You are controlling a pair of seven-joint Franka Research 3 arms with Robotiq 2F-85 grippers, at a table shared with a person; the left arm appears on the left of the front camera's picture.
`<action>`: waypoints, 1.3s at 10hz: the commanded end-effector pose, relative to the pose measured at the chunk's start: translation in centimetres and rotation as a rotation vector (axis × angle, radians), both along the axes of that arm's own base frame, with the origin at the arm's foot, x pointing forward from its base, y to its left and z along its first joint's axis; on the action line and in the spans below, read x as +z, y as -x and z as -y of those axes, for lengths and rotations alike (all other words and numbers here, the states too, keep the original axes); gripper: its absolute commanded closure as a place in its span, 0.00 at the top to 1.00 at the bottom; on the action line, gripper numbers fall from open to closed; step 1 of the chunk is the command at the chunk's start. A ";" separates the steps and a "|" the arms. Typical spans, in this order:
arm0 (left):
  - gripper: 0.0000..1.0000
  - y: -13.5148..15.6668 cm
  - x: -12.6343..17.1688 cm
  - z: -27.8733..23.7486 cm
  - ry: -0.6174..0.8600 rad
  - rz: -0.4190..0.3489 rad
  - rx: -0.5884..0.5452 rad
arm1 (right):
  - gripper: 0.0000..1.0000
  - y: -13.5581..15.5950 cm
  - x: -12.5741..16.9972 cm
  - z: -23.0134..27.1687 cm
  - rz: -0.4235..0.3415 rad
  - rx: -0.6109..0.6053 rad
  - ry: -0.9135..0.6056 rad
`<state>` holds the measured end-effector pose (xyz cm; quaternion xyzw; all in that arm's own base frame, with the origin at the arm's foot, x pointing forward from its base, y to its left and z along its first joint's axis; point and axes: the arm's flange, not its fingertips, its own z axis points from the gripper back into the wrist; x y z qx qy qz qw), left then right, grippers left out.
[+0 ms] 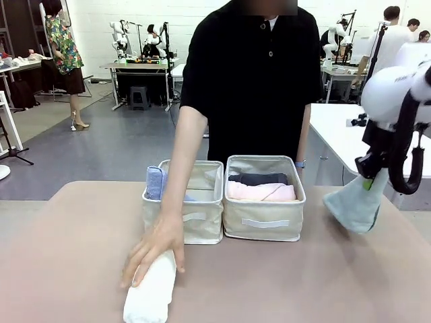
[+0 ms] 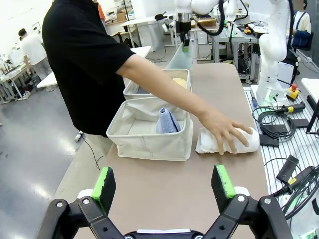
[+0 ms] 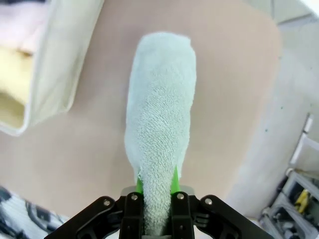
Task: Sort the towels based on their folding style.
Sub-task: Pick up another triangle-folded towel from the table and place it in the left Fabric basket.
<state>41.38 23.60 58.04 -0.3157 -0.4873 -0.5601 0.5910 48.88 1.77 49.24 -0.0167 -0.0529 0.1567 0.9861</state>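
Note:
My right gripper [image 1: 369, 183] is shut on the narrow tip of the pale grey-green cone towel [image 1: 353, 204], which hangs above the table to the right of the baskets; in the right wrist view the pale grey-green cone towel [image 3: 160, 124] runs away from the gripper [image 3: 156, 186]. The left basket [image 1: 202, 219] holds a lavender-blue cone towel [image 1: 154, 182]. The right basket [image 1: 264, 225] holds a dark grey roll [image 1: 258, 179] and a pink roll [image 1: 260, 192]. A person's hand [image 1: 153, 249] rests on a white rolled towel [image 1: 149, 296] at the front. My left gripper [image 2: 163, 182] is open, well short of the baskets.
The person stands at the far side, one arm reaching over the left basket. A yellow towel [image 3: 11, 107] shows inside the basket in the right wrist view. Cables and a red stop button [image 2: 293, 89] lie beside the table's edge.

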 end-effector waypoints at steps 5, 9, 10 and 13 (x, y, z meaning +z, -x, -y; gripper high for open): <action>1.00 0.3 -0.1 0.1 -0.019 0.000 0.004 | 0.03 14.7 12.2 -1.2 0.145 0.271 0.014; 1.00 0.3 -0.1 0.1 -0.019 0.000 0.004 | 0.03 14.1 11.3 -6.0 0.083 0.437 -0.026; 1.00 0.3 -0.1 0.1 -0.019 0.000 0.004 | 0.03 14.1 11.4 -7.1 0.083 0.453 -0.041; 1.00 0.3 -0.1 0.1 -0.019 0.000 0.004 | 0.03 17.4 12.4 3.8 0.127 0.283 -0.087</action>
